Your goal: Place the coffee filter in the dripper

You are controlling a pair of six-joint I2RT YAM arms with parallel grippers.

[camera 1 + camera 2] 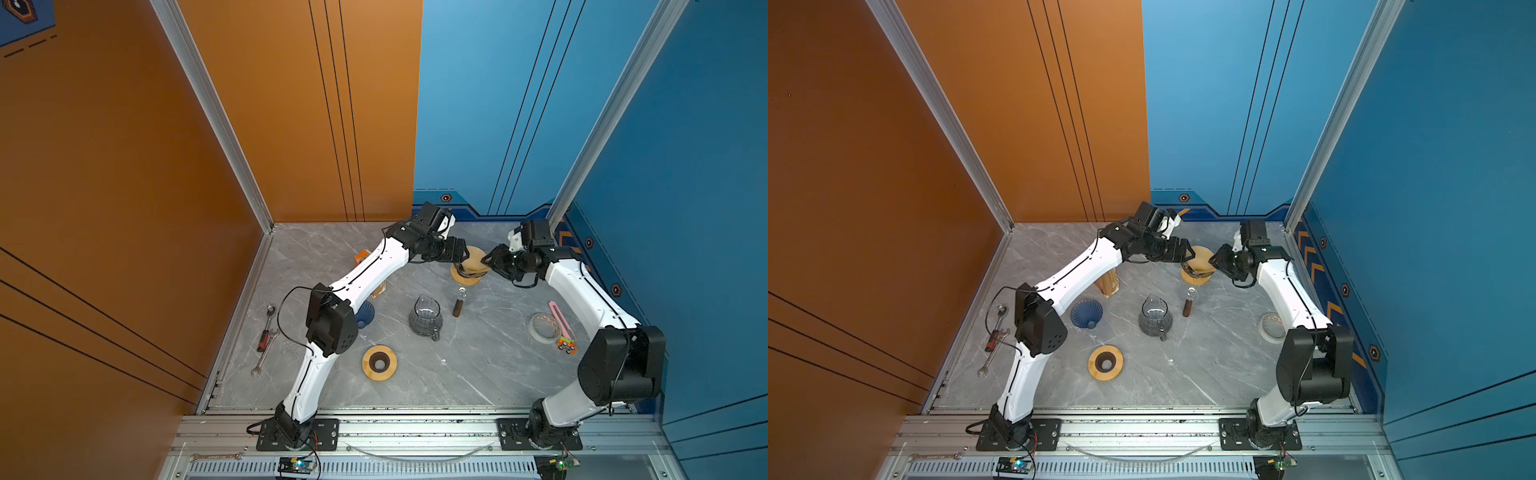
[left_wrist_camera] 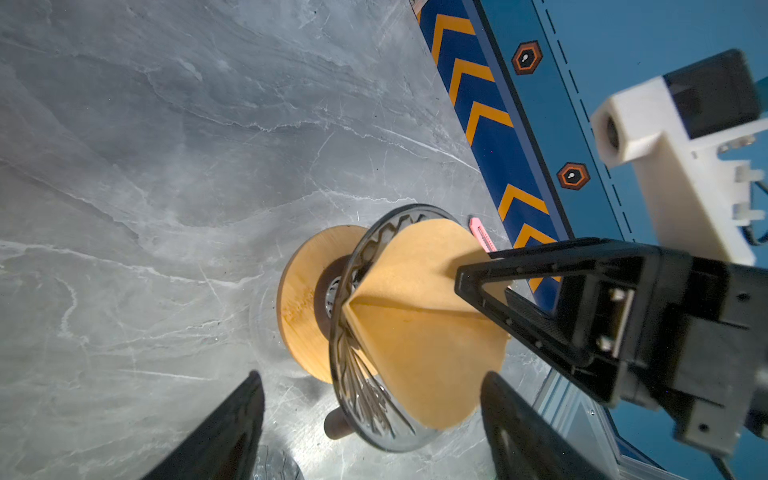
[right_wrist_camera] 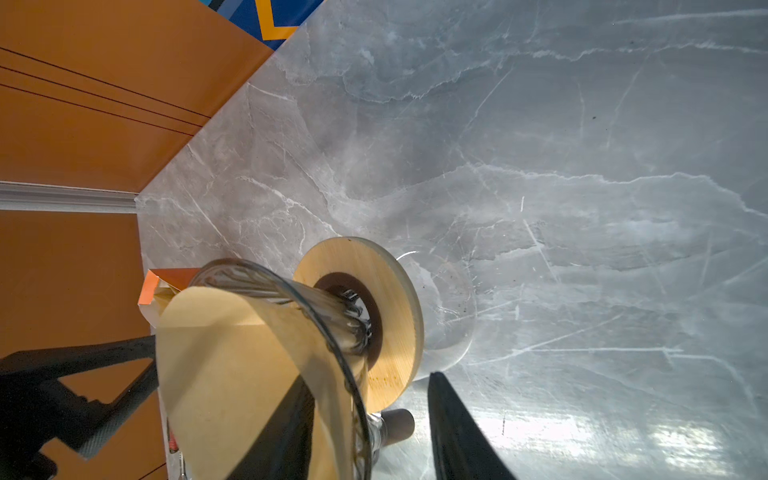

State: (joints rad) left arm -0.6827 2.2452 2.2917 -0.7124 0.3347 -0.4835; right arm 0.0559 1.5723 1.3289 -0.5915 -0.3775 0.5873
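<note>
Seating of the coffee filter (image 2: 415,332) is judged to be the step in hand; the tan paper cone is lodged tip-down in the mouth of the dripper (image 3: 320,307), tilted, with most of its matte, creased wall standing proud of the rim, so the placing is taken as nearly done but not finished; the dripper is seen as a clear glass funnel with swirling ribs, carried in a flat wooden ring (image 2: 299,311) with a dark bore; the right gripper (image 3: 370,380) is set astride the rim, its jaws parted, one finger partly hidden by the paper and seemingly inside the cone, the other clear of the glass outside, nothing visibly clamped; the left gripper (image 2: 372,378) is held at the opposite side with jaws spread wide, the filter's curved edge lying between them, unpinched; the next move is judged to call for a light downward press, so that the thin paper is opened against the ribs without being crumpled or the glass tipped off its ring; beyond, on the grey veined bench (image 1: 478,374), a second wooden ring (image 1: 379,363) and a ribbed glass jug (image 1: 424,318) are seen well apart
</note>
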